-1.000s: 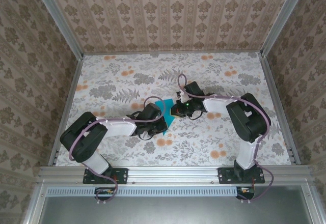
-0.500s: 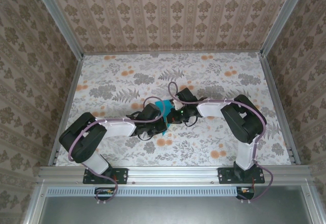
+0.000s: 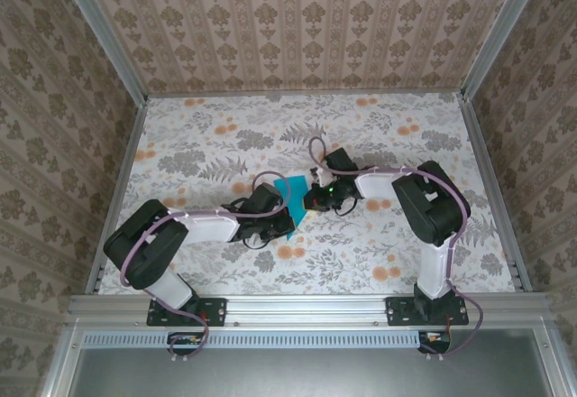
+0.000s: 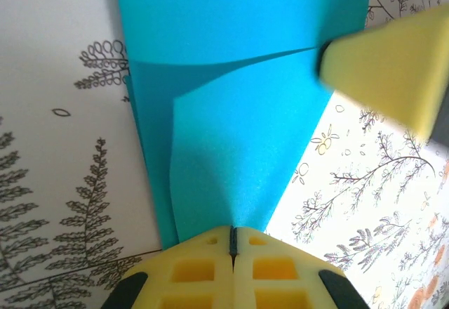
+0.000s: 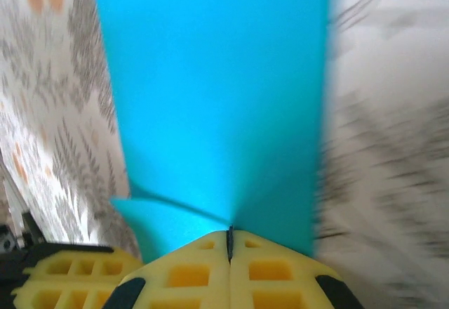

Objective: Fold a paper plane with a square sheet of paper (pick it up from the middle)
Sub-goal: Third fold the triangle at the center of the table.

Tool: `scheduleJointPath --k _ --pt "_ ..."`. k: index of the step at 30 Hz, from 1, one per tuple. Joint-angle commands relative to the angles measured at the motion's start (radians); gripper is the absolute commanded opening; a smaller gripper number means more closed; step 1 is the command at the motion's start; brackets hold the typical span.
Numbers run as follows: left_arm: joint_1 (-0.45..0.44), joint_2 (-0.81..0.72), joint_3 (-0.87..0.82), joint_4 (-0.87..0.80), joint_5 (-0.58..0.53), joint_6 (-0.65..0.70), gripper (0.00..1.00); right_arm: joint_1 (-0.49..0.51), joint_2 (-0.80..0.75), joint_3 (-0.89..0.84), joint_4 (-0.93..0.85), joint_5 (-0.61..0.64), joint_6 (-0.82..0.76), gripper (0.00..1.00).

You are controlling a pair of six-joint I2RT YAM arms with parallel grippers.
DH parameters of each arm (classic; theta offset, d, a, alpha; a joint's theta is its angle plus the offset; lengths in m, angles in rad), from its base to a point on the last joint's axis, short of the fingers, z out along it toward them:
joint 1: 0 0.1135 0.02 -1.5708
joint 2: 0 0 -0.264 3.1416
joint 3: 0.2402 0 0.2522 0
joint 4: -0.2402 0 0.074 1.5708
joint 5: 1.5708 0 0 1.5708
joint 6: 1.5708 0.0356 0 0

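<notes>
Jaws on the left gripper are squeezed tight on one edge of the teal-blue folded paper plane. The right gripper has its jaws shut and is pressing along the fold of the plane. It is at the middle of the flowery bench, between the two grippers.
</notes>
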Motion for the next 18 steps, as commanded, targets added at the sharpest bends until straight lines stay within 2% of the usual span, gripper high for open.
scheduleJointPath --k 1,9,18 --pt "0.013 0.027 -0.065 -0.209 -0.033 0.029 0.0 -0.064 -0.007 0.013 -0.015 0.115 0.025 0.0" --pt "0.039 0.02 -0.018 -0.221 -0.036 0.144 0.0 -0.025 -0.175 -0.08 0.009 0.09 0.039 0.0" --pt "0.065 0.007 0.004 -0.222 -0.002 0.2 0.0 0.102 -0.079 -0.025 0.038 0.019 0.096 0.0"
